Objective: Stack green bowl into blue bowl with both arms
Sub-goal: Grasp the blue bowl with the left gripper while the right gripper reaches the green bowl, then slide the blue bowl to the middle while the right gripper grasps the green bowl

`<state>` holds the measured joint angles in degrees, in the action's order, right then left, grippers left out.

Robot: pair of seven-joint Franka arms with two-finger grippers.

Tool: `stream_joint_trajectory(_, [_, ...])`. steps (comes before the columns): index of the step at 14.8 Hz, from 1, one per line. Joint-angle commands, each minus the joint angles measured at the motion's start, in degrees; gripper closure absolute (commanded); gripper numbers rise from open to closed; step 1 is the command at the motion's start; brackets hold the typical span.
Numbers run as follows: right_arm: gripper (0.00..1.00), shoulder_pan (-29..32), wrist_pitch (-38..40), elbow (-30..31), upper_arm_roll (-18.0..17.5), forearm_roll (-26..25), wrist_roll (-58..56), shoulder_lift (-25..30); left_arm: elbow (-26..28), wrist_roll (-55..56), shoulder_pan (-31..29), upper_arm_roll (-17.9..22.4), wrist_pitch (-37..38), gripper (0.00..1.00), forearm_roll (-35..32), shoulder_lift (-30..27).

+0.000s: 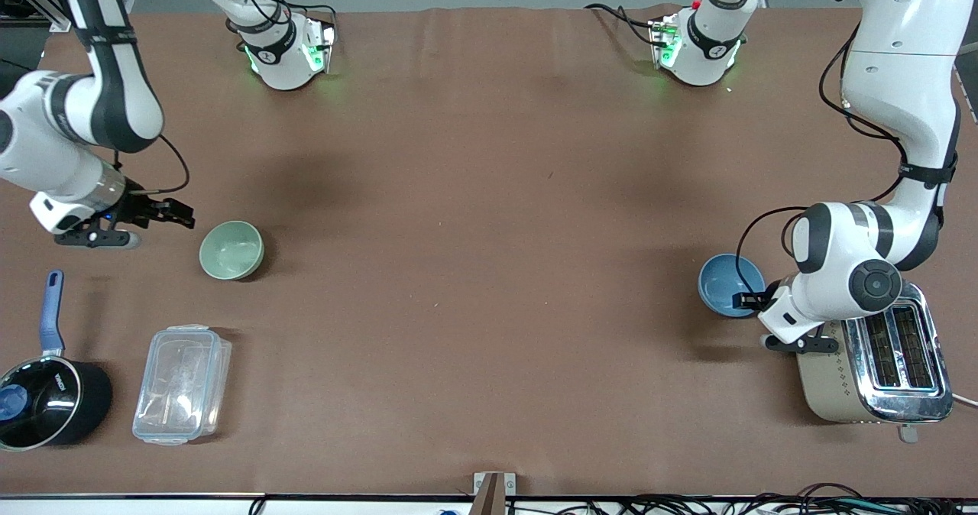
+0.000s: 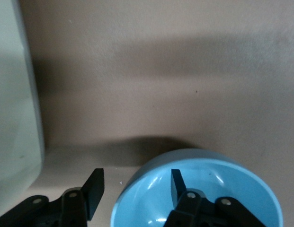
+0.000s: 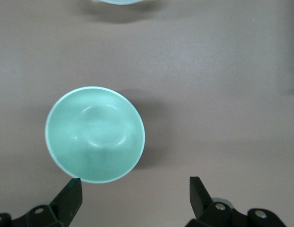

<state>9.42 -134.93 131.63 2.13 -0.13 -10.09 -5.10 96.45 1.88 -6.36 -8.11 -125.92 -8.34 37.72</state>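
Sage-green, glossy green bowl (image 1: 231, 250) sits upright, apart from blue bowl (image 1: 730, 285).

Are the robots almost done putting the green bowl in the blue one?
Not yet; nothing is stacked. The small pale green bowl sits on the table at the right arm's end, the small light-blue bowl at the left arm's end. In hand: the left hand is open, one finger inside the blue bowl's rim and one outside. The right hand, open, hovers beside the green bowl. Left: grasping, carrying, stacking.
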Motion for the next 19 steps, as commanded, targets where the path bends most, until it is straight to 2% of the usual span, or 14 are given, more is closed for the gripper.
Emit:
stream_joint_trajectory(1, [0.0,0.69,-4.54,0.47,-0.64,0.13,-0.72,-3.68,1.28,0.4,-0.14,-0.24,0.24,0.6,-1.24,-1.16])
stream_joint_trajectory(4, [0.0,0.42,-8.23,0.74,-0.81,0.83,-0.54,-7.37,1.2,1.1,-0.06,-0.41,0.5,0.96,-1.15,-1.51])
stream_joint_trajectory(5, [0.01,0.42,-9.11,0.91,-0.9,0.83,-0.54,-8.08,1.11,2.41,0.03,-0.67,1.55,1.0,-1.06,-2.29])
stream_joint_trajectory(7, [0.1,0.42,-11.22,1.52,-0.99,0.92,-0.45,-9.75,0.84,5.75,0.82,-1.72,4.18,1.0,-0.54,-4.31])
stream_joint_trajectory(9, [0.19,0.34,-16.12,3.28,-1.07,0.92,-0.36,-11.24,0.14,12.05,0.47,-6.36,7.87,1.0,-0.45,-6.42])
stream_joint_trajectory(11, [0.37,0.16,-21.14,5.56,-1.16,0.92,-0.28,-12.13,-2.74,20.66,0.91,-11.37,13.04,1.0,-0.45,-7.39])
stream_joint_trajectory(12, [0.57,0.07,-20.99,5.66,-1.16,0.92,-0.19,-12.22,-5.2,26.27,1.17,-14.7,15.86,1.0,-0.45,-7.22])
stream_joint_trajectory(13, [0.84,0.16,-20.72,5.66,-1.25,0.92,-0.1,-12.04,-6.96,31.2,1.26,-17.7,17.28,1.0,-0.45,-6.96])
stream_joint_trajectory(14, [0.96,0.16,-20.28,5.57,-1.25,0.92,0.59,-11.87,-8.28,35.69,1.78,-20.25,17.55,1.0,-0.53,-6.7])
stream_joint_trajectory(17, [1.0,0.25,-12.93,3.74,-1.34,0.92,0.78,-9.51,-12.68,41.44,7.13,-21.24,17.38,1.0,-0.45,-3.63])
stream_joint_trajectory(19, [1.0,0.07,-3.72,-0.47,-1.34,0.92,0.78,-7.22,-15.84,44.68,12.66,-21.24,16.85,1.0,-0.45,-0.12])
